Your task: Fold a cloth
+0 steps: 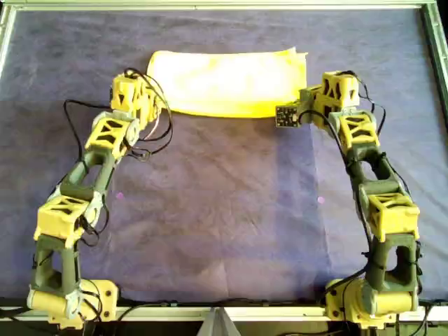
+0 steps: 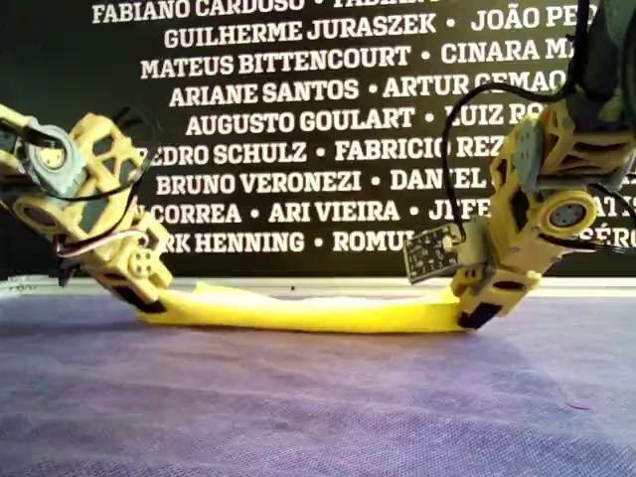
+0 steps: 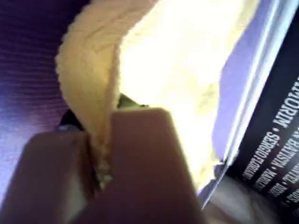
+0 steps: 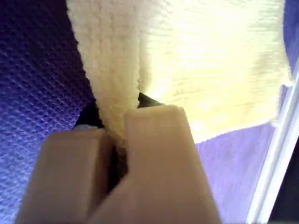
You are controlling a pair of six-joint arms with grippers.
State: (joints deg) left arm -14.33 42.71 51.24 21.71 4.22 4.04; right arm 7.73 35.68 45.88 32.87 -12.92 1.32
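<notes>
Going by the overhead view's left to right: the left pincer point(image 1: 142, 105) sat at the left end of the yellow cloth point(image 1: 227, 82), clamped on its near edge; the left wrist view showed cloth point(image 3: 140, 84) pinched between both fingers point(image 3: 140, 158). The cloth lay across the far middle of the counter, on the dark purple-blue covering point(image 1: 224, 210), already doubled into a long band. The right pincer point(image 1: 302, 106) was clamped on the near edge at the right end, with a fold of fabric point(image 4: 154, 60) squeezed between its fingers point(image 4: 154, 158).

Both ends were gripped at once, likely so the edge would travel level and taut and the fold would land square. In the exterior view the cloth point(image 2: 308, 310) sagged between the left pincer point(image 2: 149, 298) and right pincer point(image 2: 475, 313), its ends looking slightly raised.

Hard to make out: pincer tips were buried under arm bodies in the overhead view. Wrist views were blurred and overexposed, so the layer count in each grip was unclear. Whether the far edges lined up could not be told. The small circuit board point(image 1: 285, 115) on the right arm covered the cloth's near right corner.
</notes>
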